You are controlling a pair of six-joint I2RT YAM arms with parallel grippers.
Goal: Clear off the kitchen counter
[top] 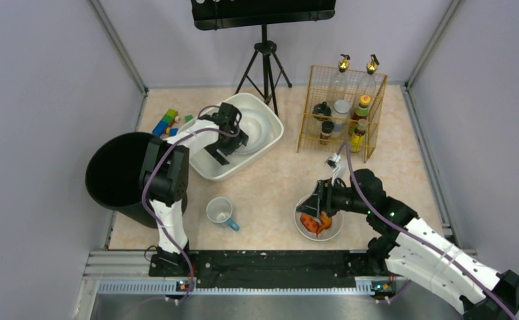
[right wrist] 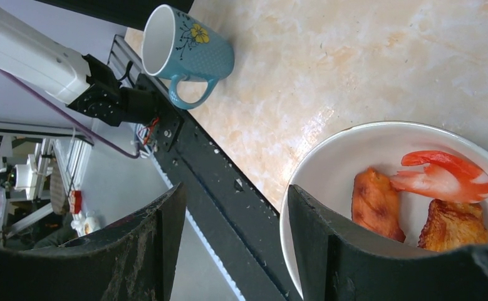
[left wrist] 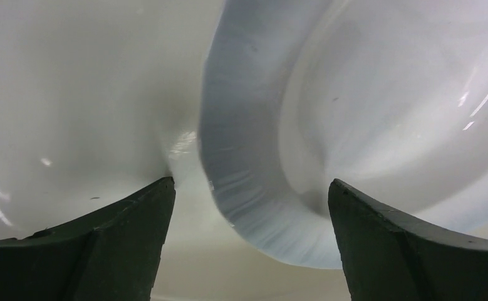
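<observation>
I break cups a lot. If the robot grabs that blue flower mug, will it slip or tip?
Probably slippery: the mug looks glazed and shiny. It stands upright on the counter, so a high push might tip it. It looks ceramic, so likely breakable if dropped.

The right claw (right wrist: 233, 194) hangs at the edge of the marbled beige table (right wrist: 366, 69). Its two dark fingers (right wrist: 134, 251) are spread, with nothing clamped between them. A black rail (right wrist: 210, 182) along the table's edge shows through the gap. One finger covers part of the rim of a white bowl (right wrist: 329, 163); whether it touches the rim cannot be told. In the bowl lie an orange-brown fried piece (right wrist: 378, 204), a red and white strip (right wrist: 445, 175) and a browned chunk (right wrist: 451, 226). Well apart from the bowl, a blue mug (right wrist: 194, 47) with a yellow flower and a white inside sits on the table near the rail. A white arm link (right wrist: 25, 56) crosses the upper left corner.
</observation>
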